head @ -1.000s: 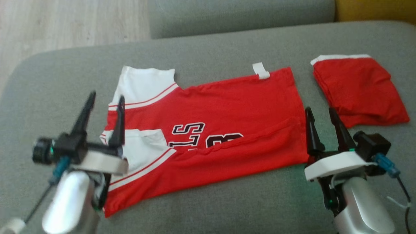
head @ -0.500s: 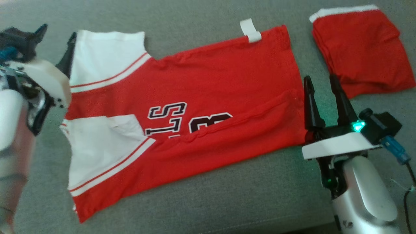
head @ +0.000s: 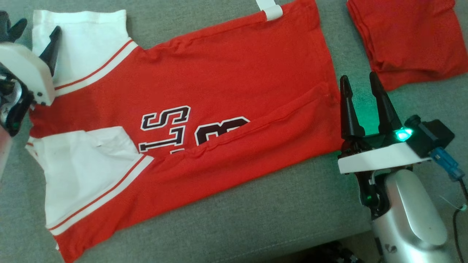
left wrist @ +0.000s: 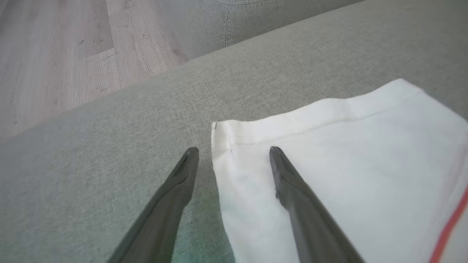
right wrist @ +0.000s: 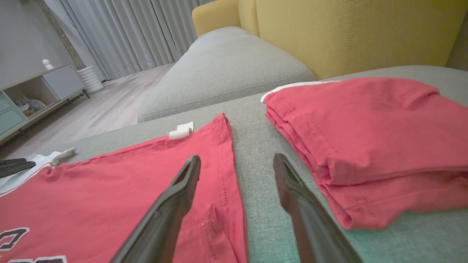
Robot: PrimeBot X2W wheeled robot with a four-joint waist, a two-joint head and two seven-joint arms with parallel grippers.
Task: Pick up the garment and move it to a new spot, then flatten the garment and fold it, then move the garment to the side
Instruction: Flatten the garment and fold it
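The garment (head: 219,73), a red jersey with white sleeves and black lettering, lies flat on the grey sofa cushion (head: 256,219) with its near long edge folded over. My left gripper (head: 36,31) hovers open at the jersey's far left corner. In the left wrist view the left gripper (left wrist: 234,149) straddles the edge of the white sleeve (left wrist: 347,164), one finger over the cloth and one over bare cushion. My right gripper (head: 360,78) stands open beside the jersey's right hem. In the right wrist view the right gripper (right wrist: 237,157) is over the hem of the jersey (right wrist: 109,190).
A second, folded red garment (head: 409,36) lies just right of my right gripper, also in the right wrist view (right wrist: 365,128). A white tag (head: 268,9) sticks out of the jersey's far edge. A yellow sofa back (right wrist: 347,33) and wooden floor (left wrist: 55,54) lie beyond the cushion.
The head camera has tilted down, so the whole picture has shifted up. My left gripper has gone from the near sleeve to the far sleeve's corner. The right gripper has stayed by the hem.
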